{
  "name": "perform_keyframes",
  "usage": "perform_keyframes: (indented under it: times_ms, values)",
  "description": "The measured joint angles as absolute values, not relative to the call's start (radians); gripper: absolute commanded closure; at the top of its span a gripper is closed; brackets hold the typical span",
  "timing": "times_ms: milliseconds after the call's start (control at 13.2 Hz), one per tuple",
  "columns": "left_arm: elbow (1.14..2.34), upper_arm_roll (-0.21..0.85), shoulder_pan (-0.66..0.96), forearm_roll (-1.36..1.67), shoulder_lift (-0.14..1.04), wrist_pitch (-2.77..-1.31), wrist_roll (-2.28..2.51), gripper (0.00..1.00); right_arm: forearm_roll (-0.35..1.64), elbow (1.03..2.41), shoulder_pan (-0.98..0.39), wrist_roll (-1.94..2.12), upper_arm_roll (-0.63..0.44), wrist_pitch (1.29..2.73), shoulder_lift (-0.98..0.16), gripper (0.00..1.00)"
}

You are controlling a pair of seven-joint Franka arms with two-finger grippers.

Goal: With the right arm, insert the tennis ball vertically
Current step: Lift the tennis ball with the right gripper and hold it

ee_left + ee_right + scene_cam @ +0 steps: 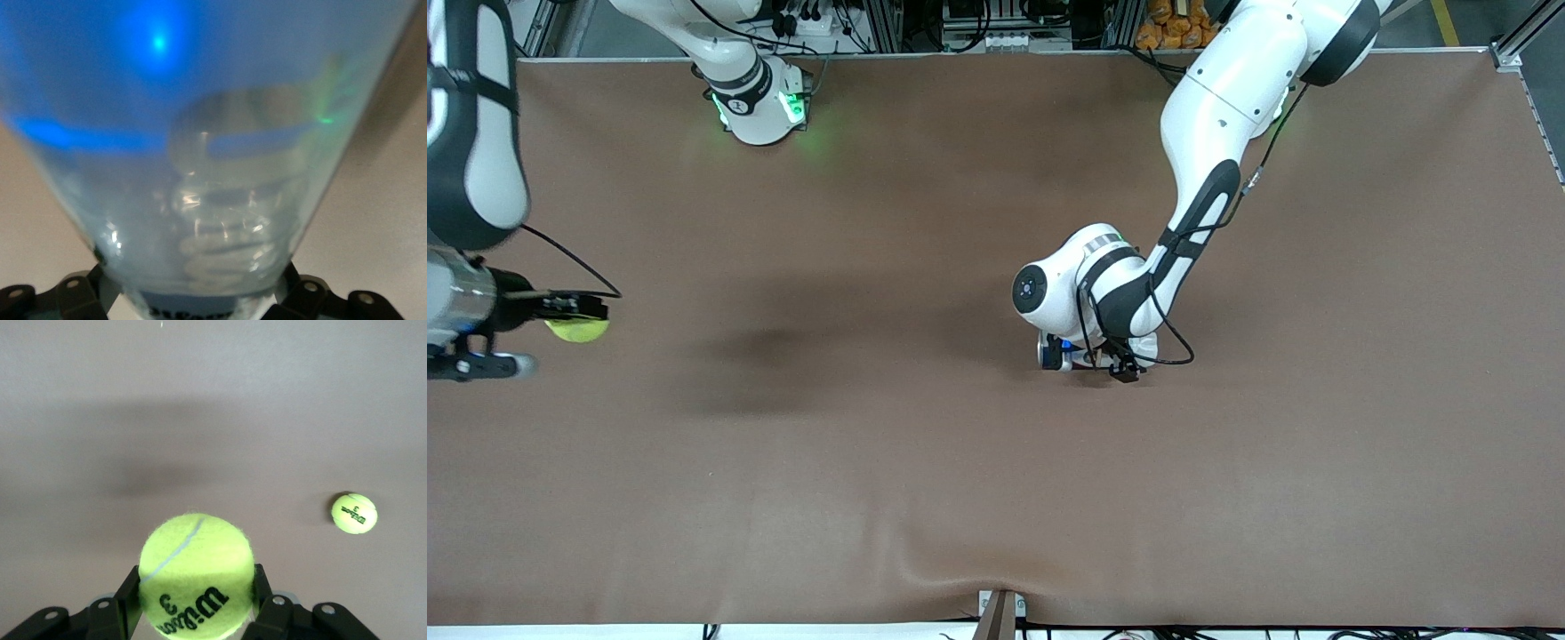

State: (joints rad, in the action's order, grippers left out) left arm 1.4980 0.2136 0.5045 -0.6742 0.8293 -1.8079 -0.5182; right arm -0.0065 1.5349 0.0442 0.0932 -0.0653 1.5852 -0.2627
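The small metal bracket (999,613) at the table's near edge is closest to the front camera, and the brown table cover (925,498) runs bare from there up to the arms. The right gripper (569,309) hangs in the air over the right arm's end of the table. Its jaws are narrowed onto the fuzzy yellow-green tennis ball (197,577), one finger on each side, with the black print facing the wrist camera. A second yellow-green ball (354,513) lies loose on the cover below it and is touched by nothing. The left gripper (1089,360) is down near the middle of the table, at a clear ribbed plastic container (220,200) that fills its wrist view. I cannot tell whether it is actually clamping the container or only sitting around it. The held ball is well apart from the container, which lies toward the left arm's end from it. The ball would have to be carried across until it is directly above the container's mouth and then lowered straight down. The container's long axis, and whether its opening faces up, cannot be made out from these views.
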Motion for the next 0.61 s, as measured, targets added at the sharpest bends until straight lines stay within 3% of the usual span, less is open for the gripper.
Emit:
perform_keyframes:
  times_ms: [608]
  values:
    - [1.492, 0.214, 0.493, -0.674, 0.829, -1.822, -0.518, 0.18, -0.006, 1.519, 0.044, 0.043, -0.064, 1.580, -0.259, 1.00]
